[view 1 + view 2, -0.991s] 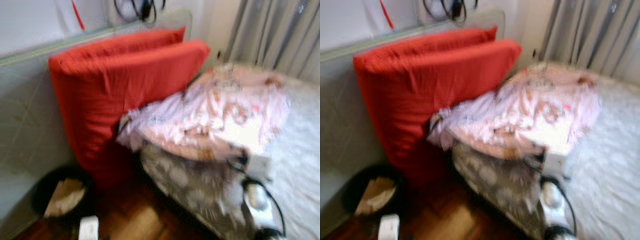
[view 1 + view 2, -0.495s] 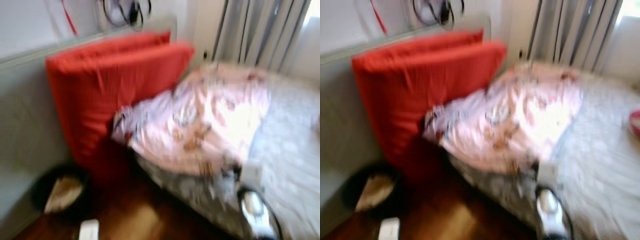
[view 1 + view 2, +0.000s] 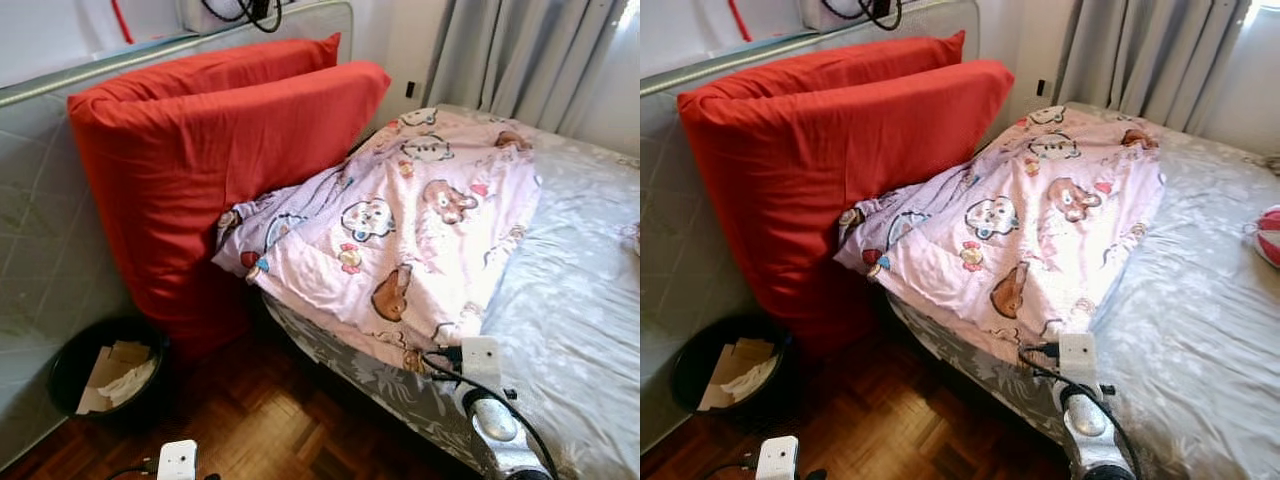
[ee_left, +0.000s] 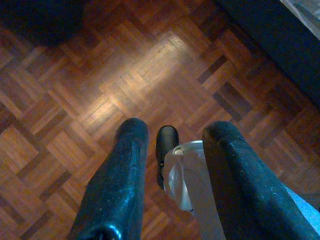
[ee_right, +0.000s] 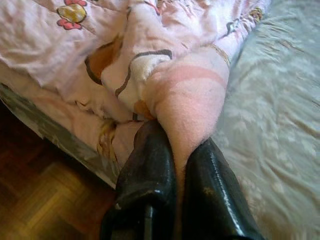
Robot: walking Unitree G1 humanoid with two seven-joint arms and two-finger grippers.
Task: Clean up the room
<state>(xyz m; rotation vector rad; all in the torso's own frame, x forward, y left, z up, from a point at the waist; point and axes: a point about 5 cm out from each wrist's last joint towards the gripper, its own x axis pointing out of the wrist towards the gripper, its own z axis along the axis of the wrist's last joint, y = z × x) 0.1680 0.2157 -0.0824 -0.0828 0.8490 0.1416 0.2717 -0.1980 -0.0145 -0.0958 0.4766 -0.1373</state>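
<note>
Two black fingers of the right gripper [image 5: 176, 165] pinched on the pink blanket's [image 3: 400, 230] edge at the bed [image 3: 580, 300] corner, blanket spread beyond it toward red cushions [image 3: 220, 150], left gripper [image 4: 172, 165] fingers parted above parquet floor [image 4: 100, 90]

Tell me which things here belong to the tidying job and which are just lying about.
In the job: pink cartoon blanket, pinched by the right gripper; bed.
Lying about: red cushions, black bin with paper scraps, striped ball.
</note>
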